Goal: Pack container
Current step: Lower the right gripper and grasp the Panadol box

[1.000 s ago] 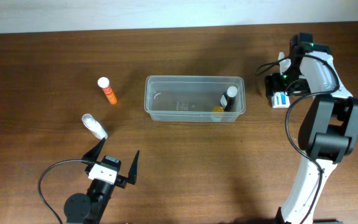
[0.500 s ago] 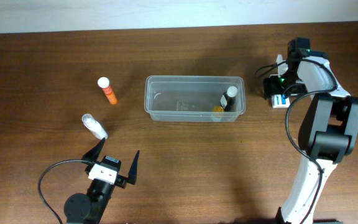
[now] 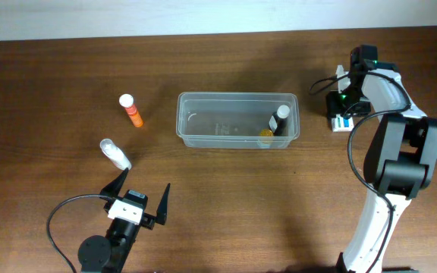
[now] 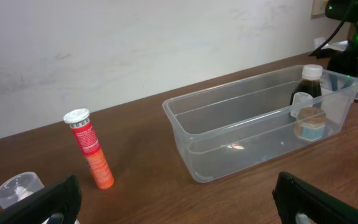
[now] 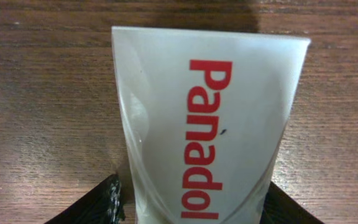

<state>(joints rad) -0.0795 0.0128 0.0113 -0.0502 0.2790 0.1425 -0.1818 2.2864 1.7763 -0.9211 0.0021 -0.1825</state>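
The container [image 3: 237, 95] is a clear tub at mid table, also in the left wrist view [image 4: 188, 140]. Inside at its right end stand a dark bottle [image 3: 281, 117] [image 4: 309, 78] and a small amber jar [image 3: 267, 136] [image 4: 309, 122]. My right gripper [image 3: 344, 106] [image 5: 194, 205] is low over a white Panadol box [image 3: 344, 123] [image 5: 210, 106] lying on the table right of the container, closing, with a finger beside each long side. My left gripper [image 3: 143, 186] [image 4: 179, 211] is open and empty near the front edge.
An orange tube [image 3: 131, 111] [image 4: 91, 149] lies left of the container. A small clear bottle [image 3: 115, 153] [image 4: 16, 190] lies nearer my left gripper. The right arm's black cable [image 3: 355, 152] loops beside the box.
My right gripper has shifted slightly left and down over the Panadol box. The box, container and left arm have not moved.
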